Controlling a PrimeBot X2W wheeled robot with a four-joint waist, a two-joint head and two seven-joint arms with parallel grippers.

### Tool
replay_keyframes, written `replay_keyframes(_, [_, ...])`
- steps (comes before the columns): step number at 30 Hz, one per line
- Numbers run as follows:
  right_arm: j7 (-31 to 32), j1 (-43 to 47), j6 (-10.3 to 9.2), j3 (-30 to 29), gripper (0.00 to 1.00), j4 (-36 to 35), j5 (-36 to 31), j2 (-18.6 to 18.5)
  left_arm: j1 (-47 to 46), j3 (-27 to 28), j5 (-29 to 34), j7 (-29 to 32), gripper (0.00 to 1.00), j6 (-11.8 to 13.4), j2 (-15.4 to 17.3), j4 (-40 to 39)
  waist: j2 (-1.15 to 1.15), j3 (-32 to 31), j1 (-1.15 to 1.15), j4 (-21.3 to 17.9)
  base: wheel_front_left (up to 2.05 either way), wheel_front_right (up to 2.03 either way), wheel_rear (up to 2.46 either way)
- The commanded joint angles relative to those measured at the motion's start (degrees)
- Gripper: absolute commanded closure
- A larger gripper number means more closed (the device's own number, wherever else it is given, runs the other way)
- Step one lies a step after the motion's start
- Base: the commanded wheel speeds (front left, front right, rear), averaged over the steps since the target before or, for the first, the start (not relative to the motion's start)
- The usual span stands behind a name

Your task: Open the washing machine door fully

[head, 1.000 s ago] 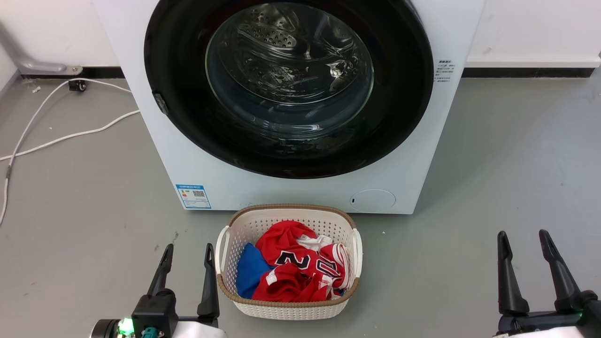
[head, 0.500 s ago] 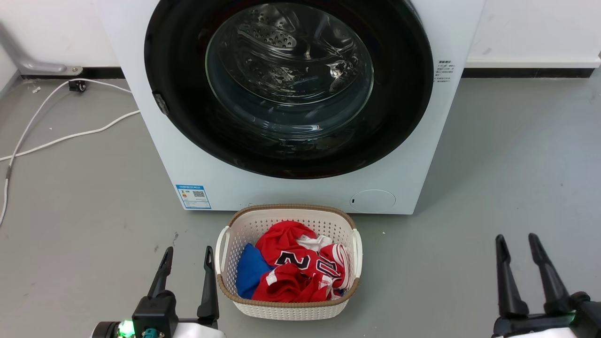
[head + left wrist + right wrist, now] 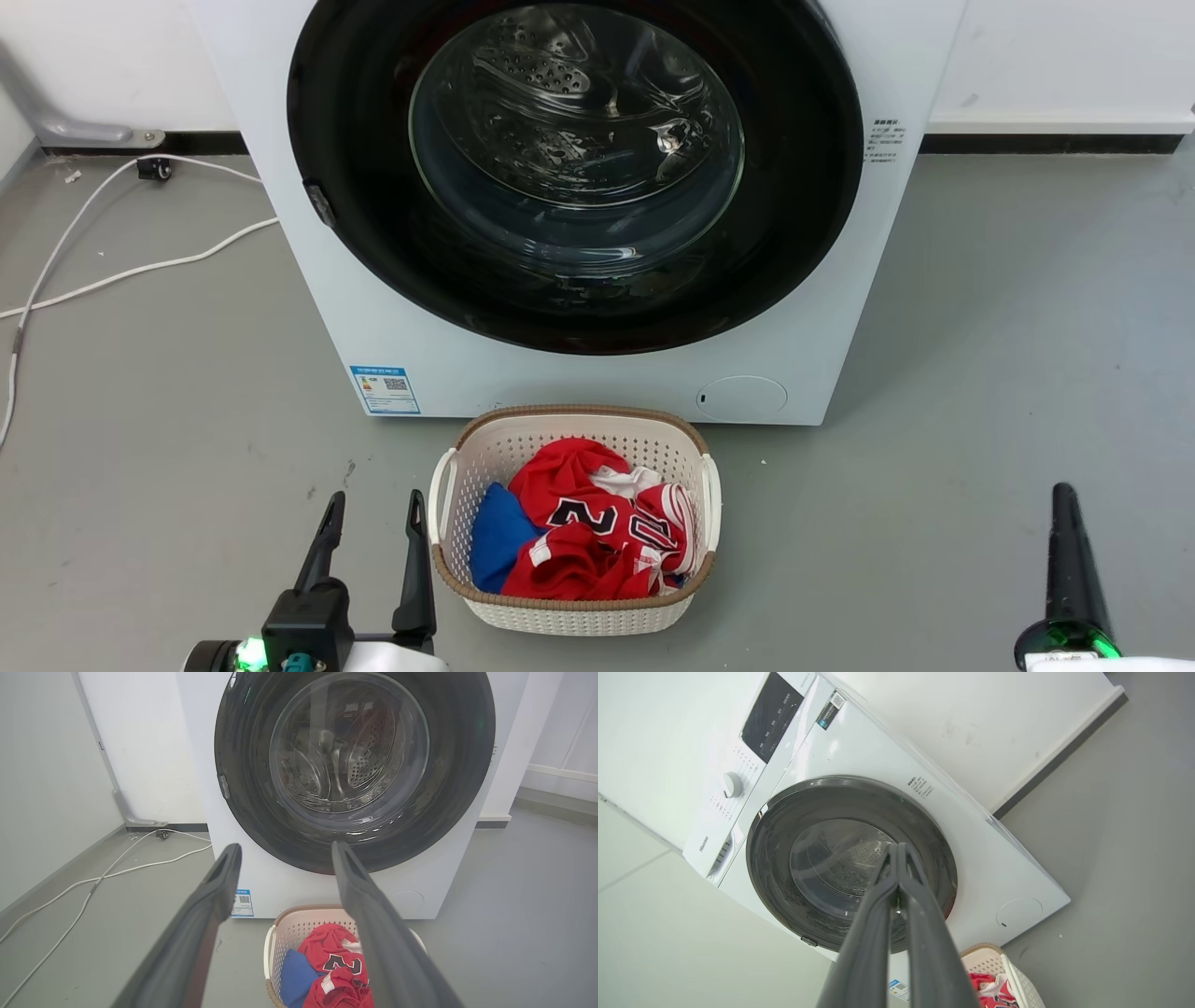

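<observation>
Black washing machine door (image 3: 576,173) stayed closed; right gripper (image 3: 1062,493) had clenched empty since earlier, left gripper (image 3: 375,500) remained spread.

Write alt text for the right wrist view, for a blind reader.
A closed washing machine door, glossy black around a clear window, on a tilted white washing machine. The right claw, shut, points at the door from the bottom edge; a white laundry basket holding red clothing shows at bottom right.
</observation>
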Motion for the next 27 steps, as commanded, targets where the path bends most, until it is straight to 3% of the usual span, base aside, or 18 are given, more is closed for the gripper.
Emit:
replay_keyframes(1, [-0.1,-0.2,0.01,1.4,1.0,1.3,7.9,0.1,0.6,0.0,-0.3,-0.2,0.0,0.0,-0.1,0.1,0.0,0.0,0.0,0.0,0.0,0.0,0.0])
replay_keyframes(8, [-0.1,-1.0,0.01,4.9,1.0,2.7,35.1,0.1,0.6,-0.3,-0.5,-0.2,0.0,0.0,-0.1,0.1,0.0,0.0,0.0,0.1,0.0,0.0,0.0])
replay_keyframes(10, [-0.1,-1.0,0.01,5.3,1.0,2.2,37.7,0.1,0.6,-0.3,-0.5,-0.2,0.0,0.0,-0.1,0.1,0.0,0.0,0.0,0.1,0.0,0.0,0.0])
replay_keyframes(13, [1.3,-0.2,0.0,6.0,1.0,-0.6,47.1,0.1,0.5,-0.3,-0.5,-0.2,0.0,0.1,-0.1,0.1,0.0,0.0,0.0,0.2,0.0,0.0,0.0])
replay_keyframes(19, [9.3,1.5,0.0,2.9,1.0,-3.2,54.4,0.1,0.2,-0.3,-0.4,-0.2,0.0,0.0,-0.1,0.1,0.0,0.1,0.0,0.3,0.0,0.0,0.0])
replay_keyframes(27, [14.2,2.6,0.01,1.6,1.0,-3.0,52.7,0.1,0.2,0.0,-0.1,-0.2,0.0,-0.1,-0.1,0.0,0.0,0.1,0.0,0.5,0.0,0.0,0.0])
